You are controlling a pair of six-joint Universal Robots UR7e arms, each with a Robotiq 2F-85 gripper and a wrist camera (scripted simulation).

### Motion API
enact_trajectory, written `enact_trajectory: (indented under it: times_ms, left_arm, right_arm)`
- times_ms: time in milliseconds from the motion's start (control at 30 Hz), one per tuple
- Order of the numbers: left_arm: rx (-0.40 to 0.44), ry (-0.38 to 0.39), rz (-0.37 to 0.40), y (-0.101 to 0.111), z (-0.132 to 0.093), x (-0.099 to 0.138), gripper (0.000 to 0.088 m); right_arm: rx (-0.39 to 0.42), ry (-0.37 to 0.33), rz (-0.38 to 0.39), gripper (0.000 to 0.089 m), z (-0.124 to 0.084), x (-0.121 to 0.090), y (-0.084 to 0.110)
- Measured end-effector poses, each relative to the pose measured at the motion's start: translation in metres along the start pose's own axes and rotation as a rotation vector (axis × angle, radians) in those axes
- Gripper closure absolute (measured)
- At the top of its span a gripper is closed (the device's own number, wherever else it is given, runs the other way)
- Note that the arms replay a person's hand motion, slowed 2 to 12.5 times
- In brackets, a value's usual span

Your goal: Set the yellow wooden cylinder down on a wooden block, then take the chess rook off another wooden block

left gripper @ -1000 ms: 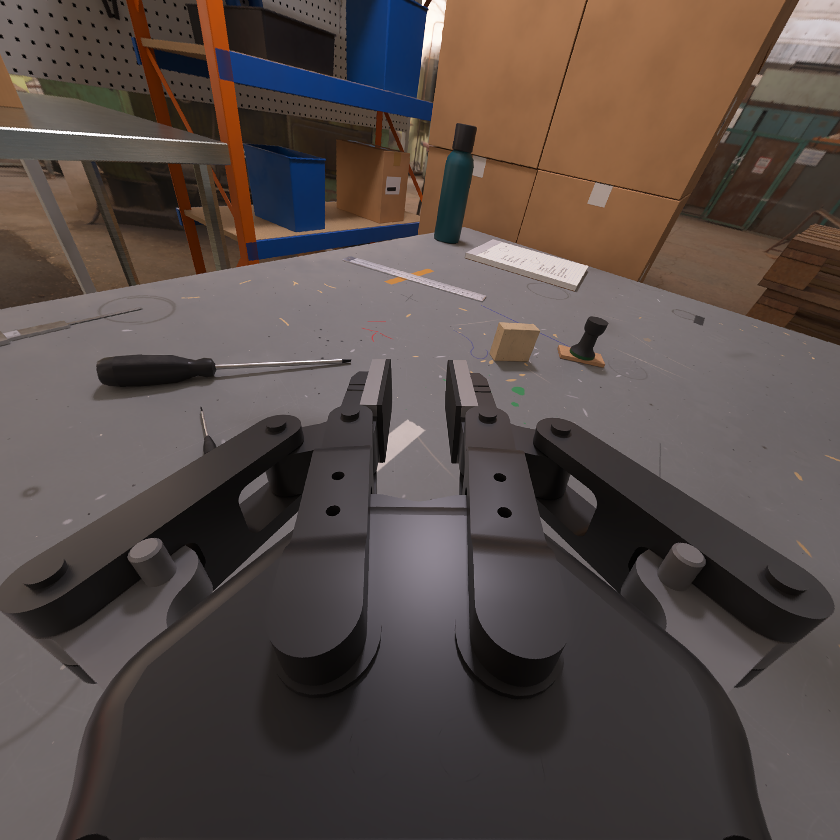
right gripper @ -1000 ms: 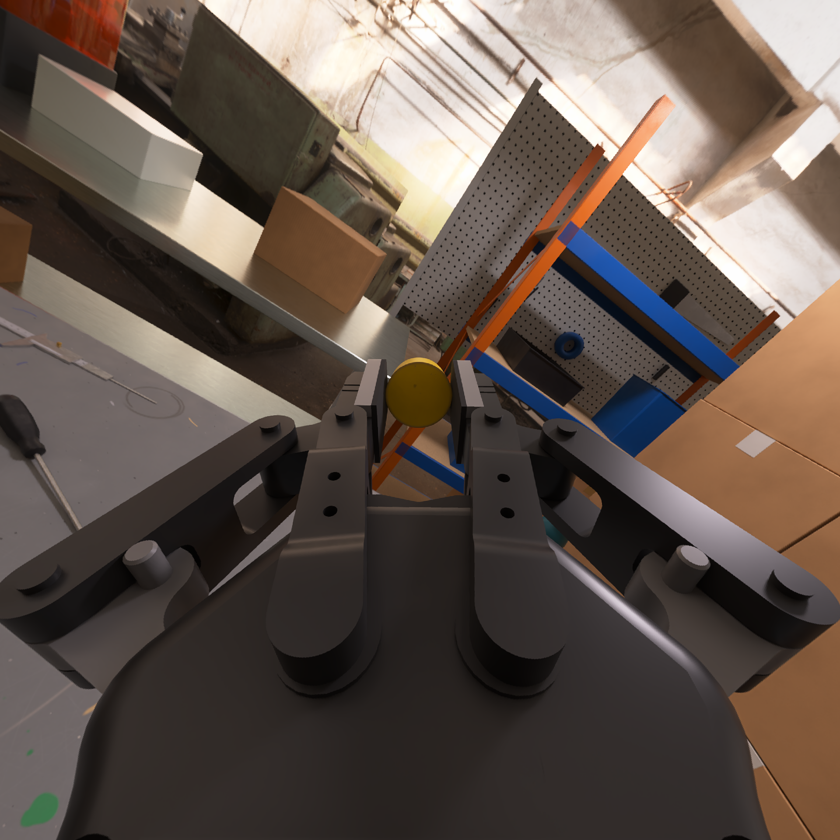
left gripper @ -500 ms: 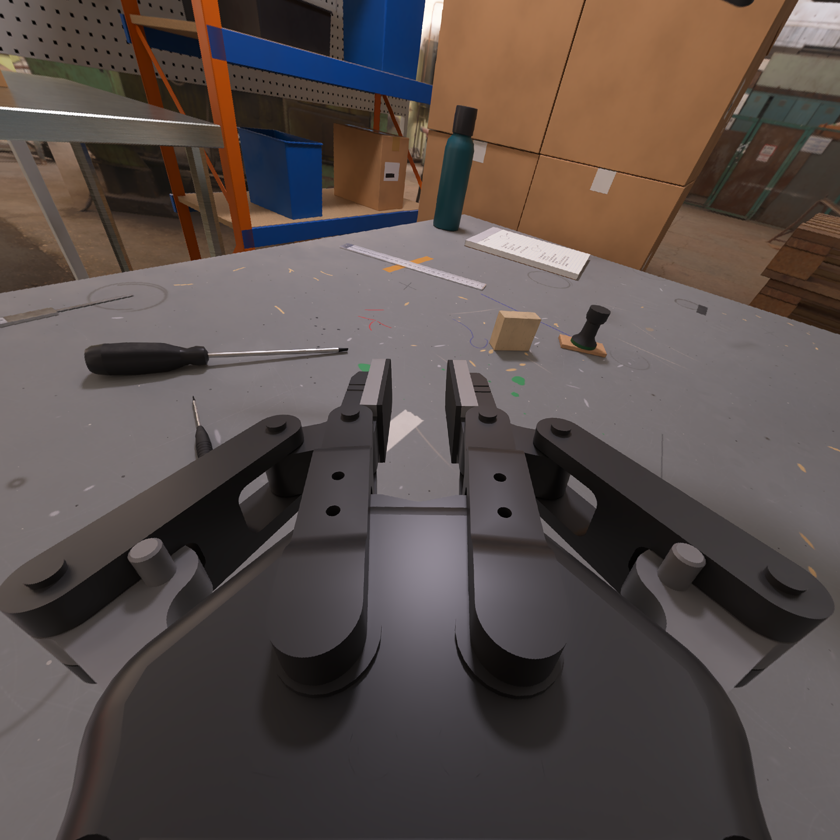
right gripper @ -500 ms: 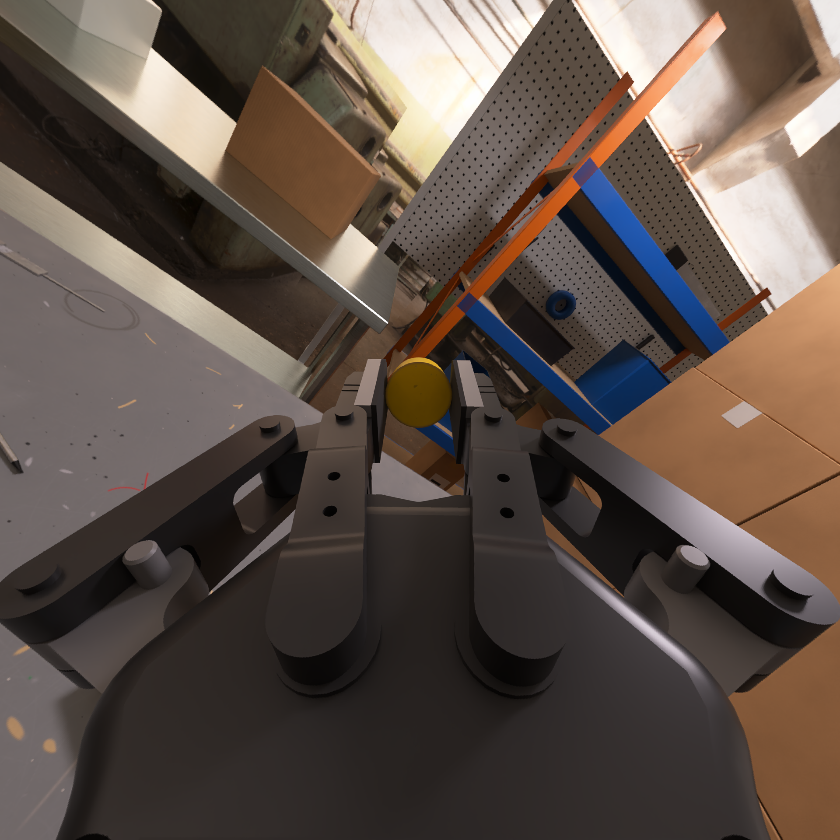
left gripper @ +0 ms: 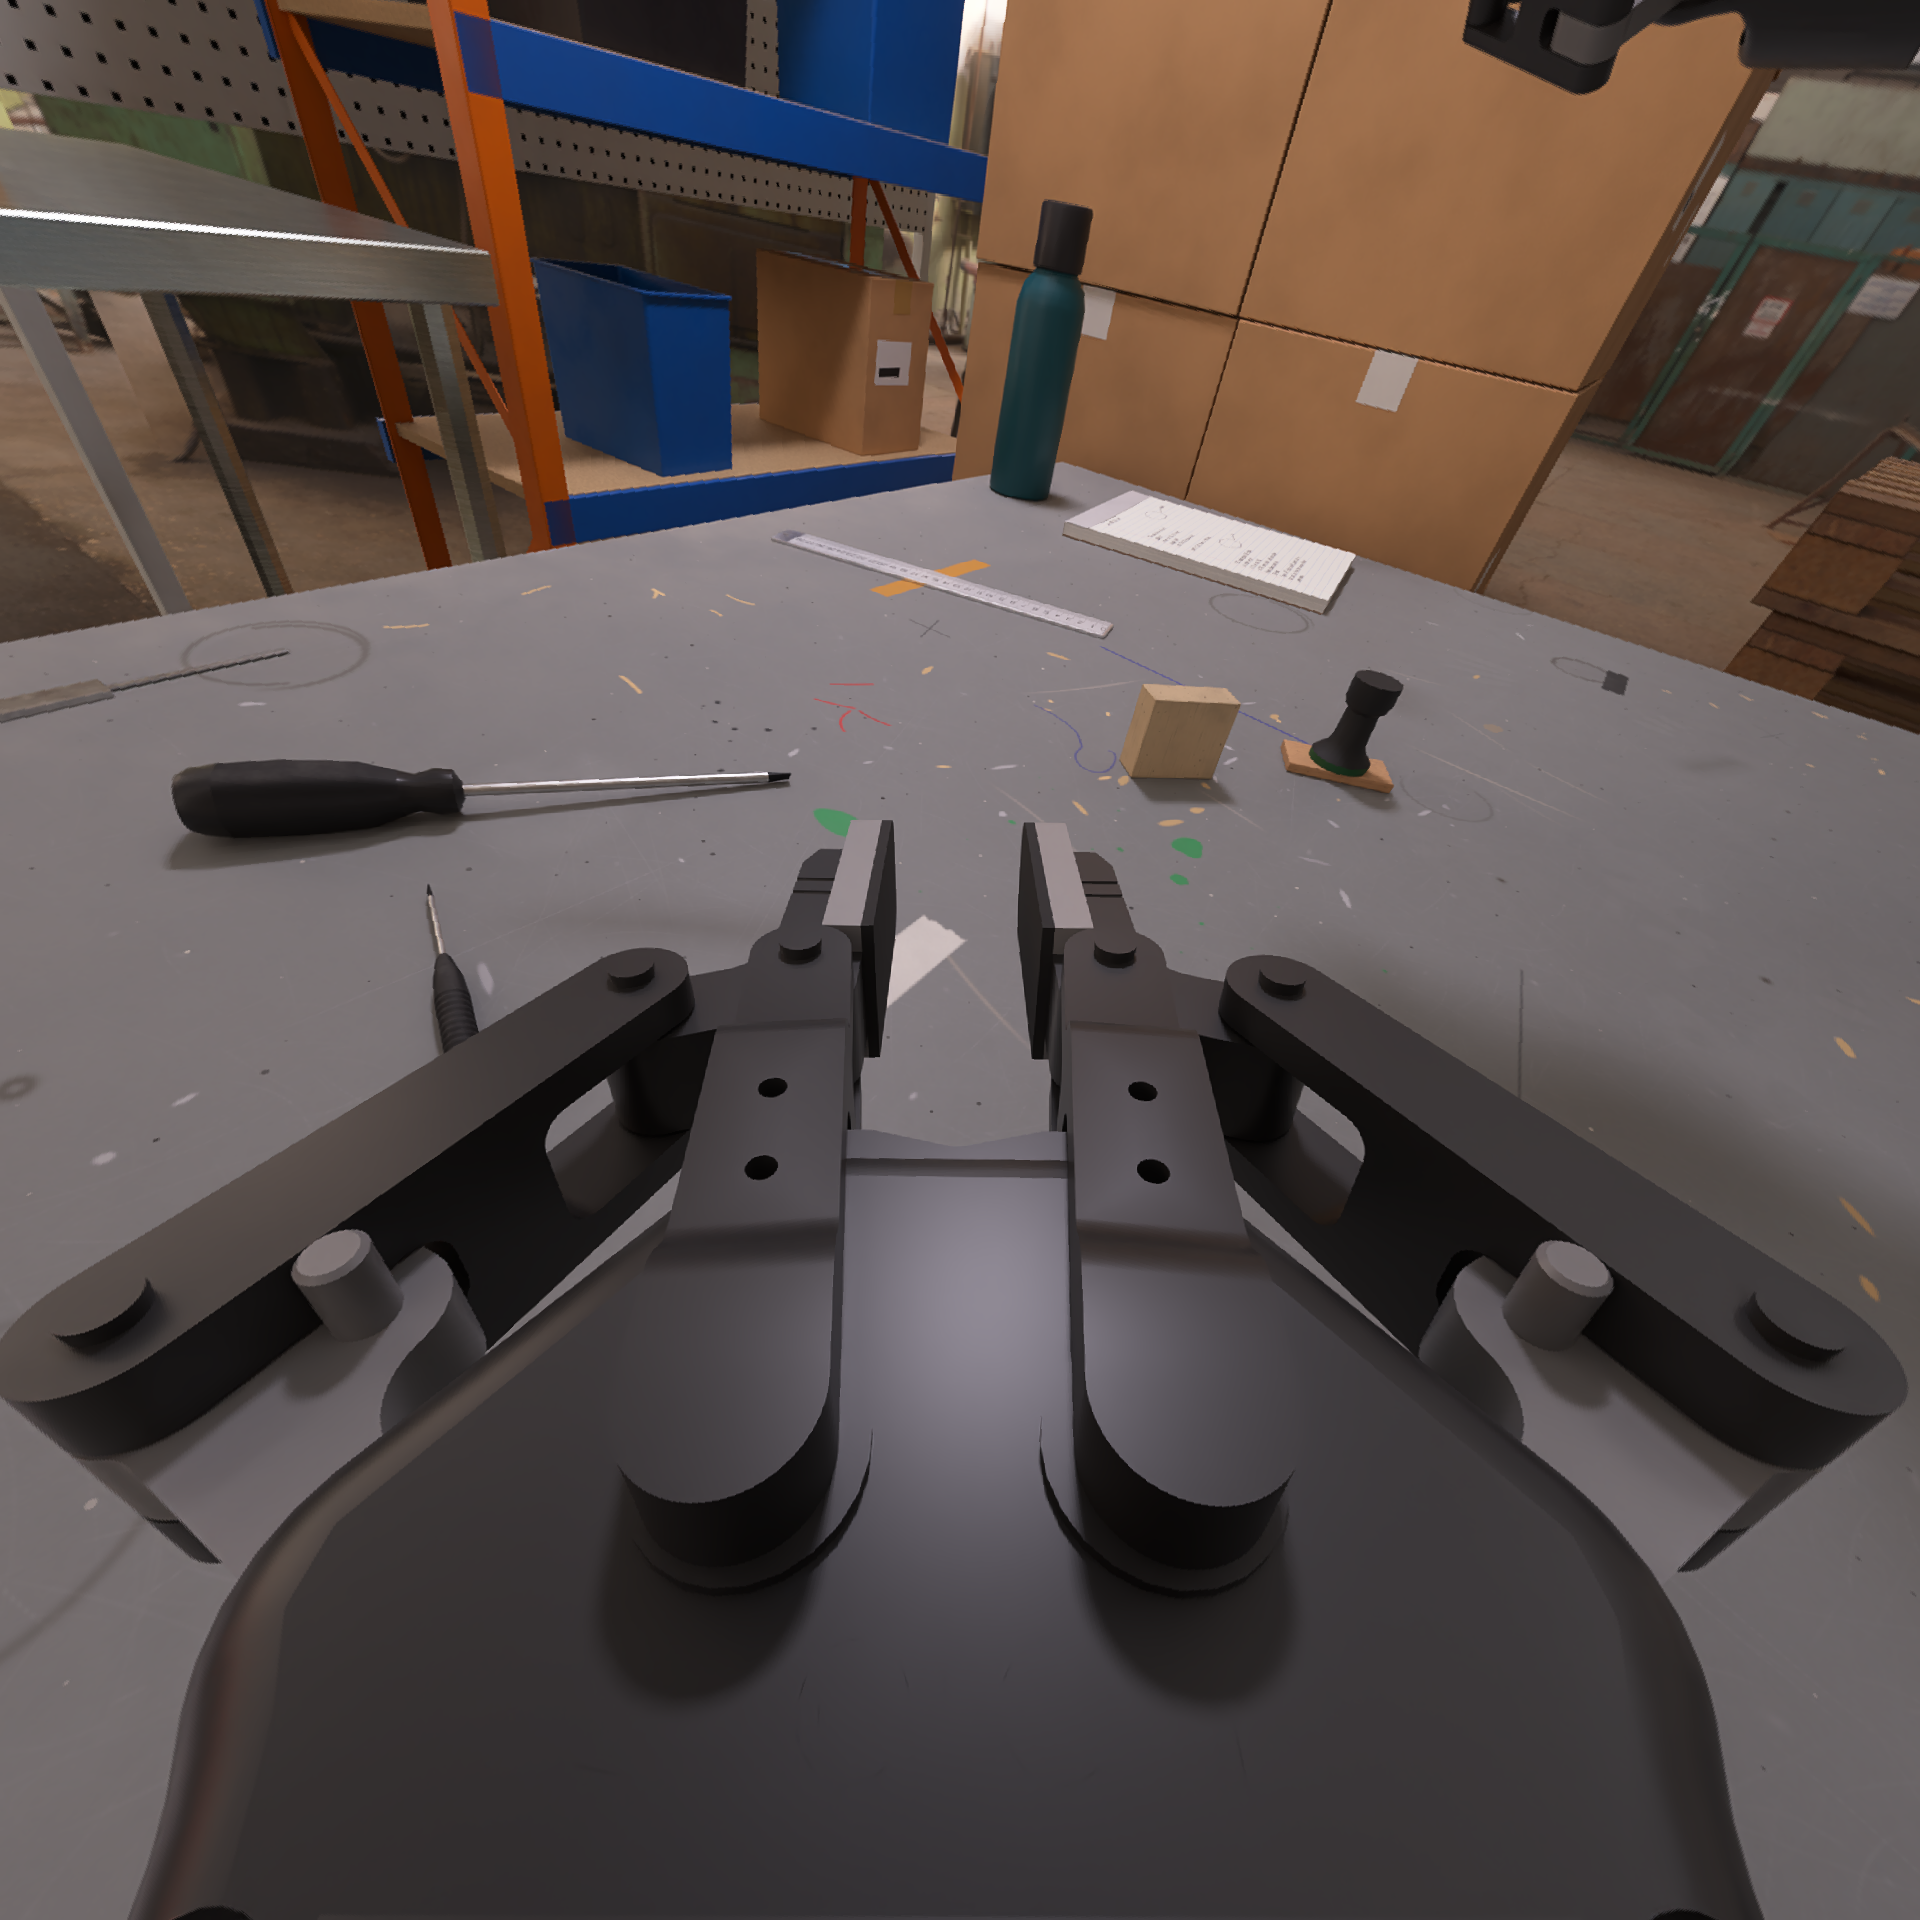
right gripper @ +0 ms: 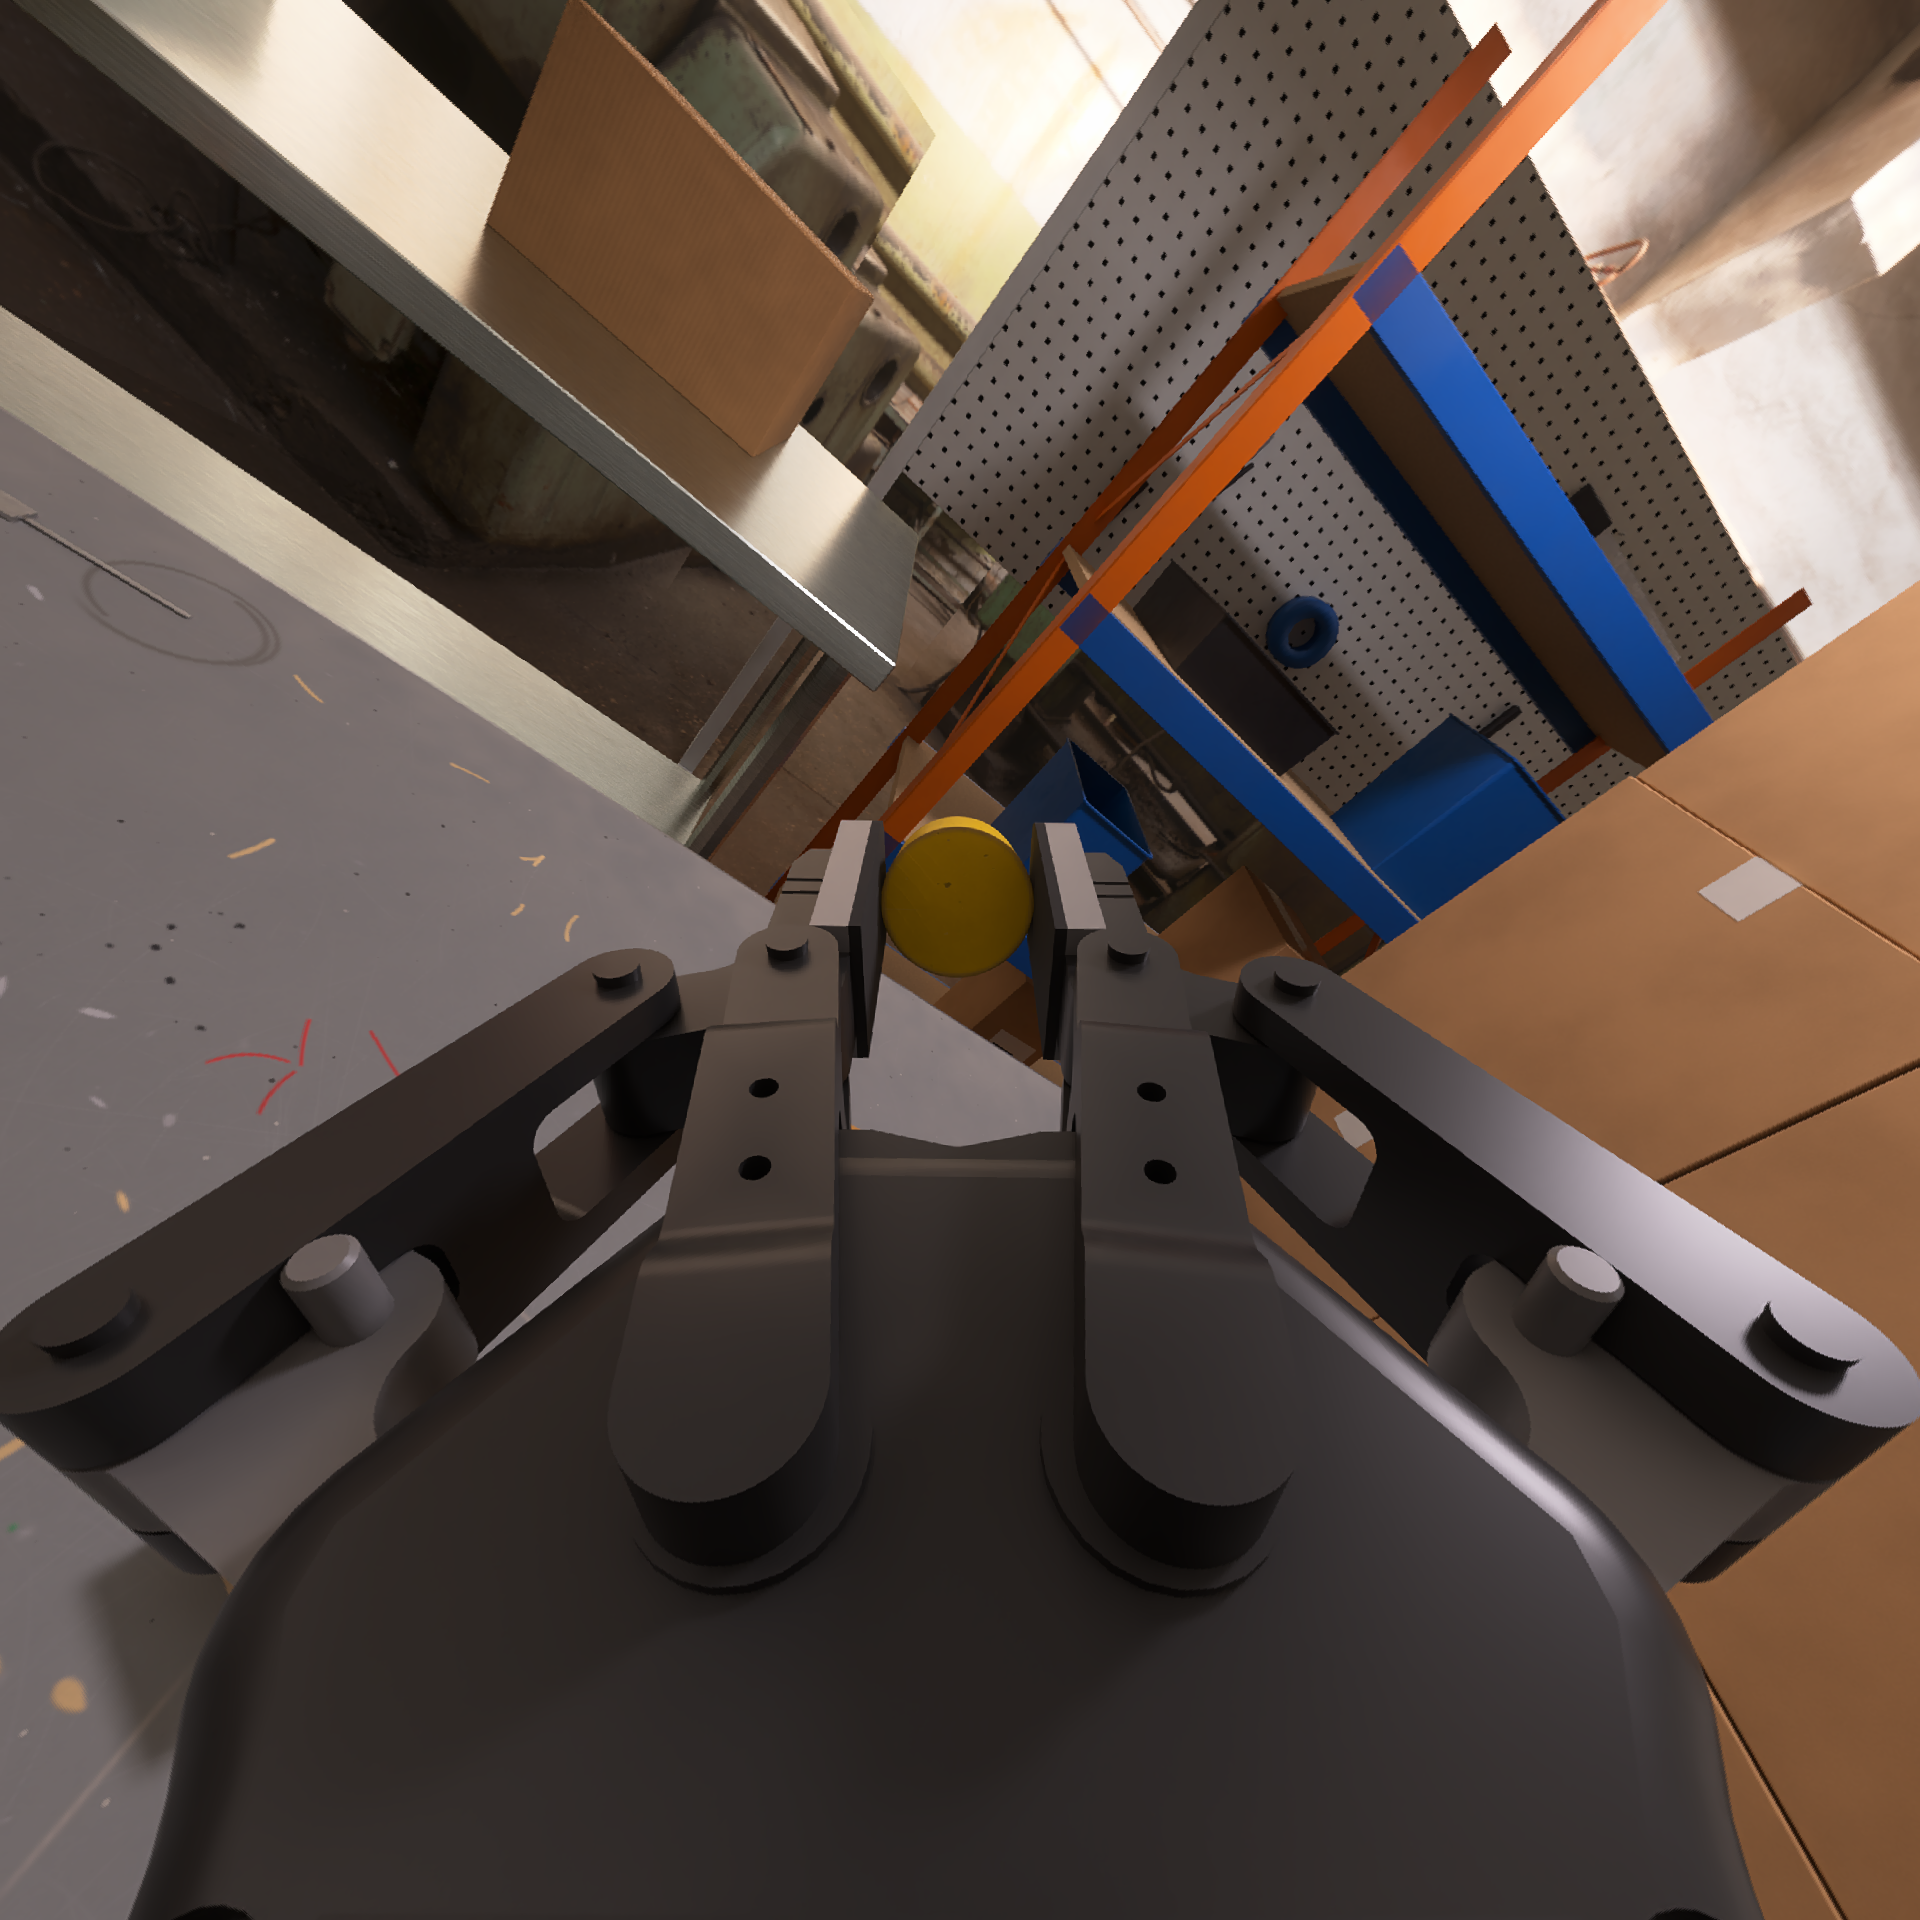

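R gripper (right gripper: 956, 899) clamped on yellow cyl (right gripper: 954, 896), round end face toward cam, pointing off past table edge (right gripper: 436, 665); block not in its view. L gripper (left gripper: 956, 914) empty, part open, low over table. Ahead-right of L: bare wood block (left gripper: 1179, 732), then rook (left gripper: 1356, 722) upright on thin block (left gripper: 1340, 774) just beside. Room clear around both; screwdriver (left gripper: 312, 795) well left.

I am seeing the yellow wooden cylinder (right gripper: 956, 896) sitting clamped between the right gripper (right gripper: 956, 904) pads, its flat round end facing my camera, held up off the table. A pale wooden cube (left gripper: 1179, 730) is resting on the grey top, and just beside it the black chess rook (left gripper: 1354, 724) is standing upright on a thin flat wooden block (left gripper: 1340, 770)
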State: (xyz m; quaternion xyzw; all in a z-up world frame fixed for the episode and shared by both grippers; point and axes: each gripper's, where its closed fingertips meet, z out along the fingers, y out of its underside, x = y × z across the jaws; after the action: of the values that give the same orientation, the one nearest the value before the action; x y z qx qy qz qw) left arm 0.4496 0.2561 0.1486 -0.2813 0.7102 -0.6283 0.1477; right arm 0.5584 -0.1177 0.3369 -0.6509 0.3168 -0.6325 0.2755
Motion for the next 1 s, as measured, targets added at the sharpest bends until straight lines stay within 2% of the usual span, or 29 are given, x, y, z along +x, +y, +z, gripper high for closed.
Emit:
enact_trajectory:
  times_ms: [267, 633, 833, 1000]
  left_arm:
    - [-0.005, 0.002, -0.007, 0.002, 0.001, 0.0, 0.0664]
    - [-0.01, 0.002, -0.014, 0.005, 0.003, -0.001, 0.0664]
    - [-0.011, 0.005, -0.022, 0.006, 0.004, -0.002, 0.0665]
    - [-0.016, 0.006, -0.023, 0.008, 0.005, -0.002, 0.0665]
  right_arm:
    - [0.001, 0.01, 0.009, 0.0644, 0.007, 0.008, -0.001]
    - [0.037, 0.028, 0.033, 0.0644, 0.008, 0.026, -0.018]
    - [0.047, 0.034, 0.035, 0.0644, 0.007, 0.029, -0.023]
    - [0.035, 0.034, 0.026, 0.0644, 0.009, 0.027, -0.021]
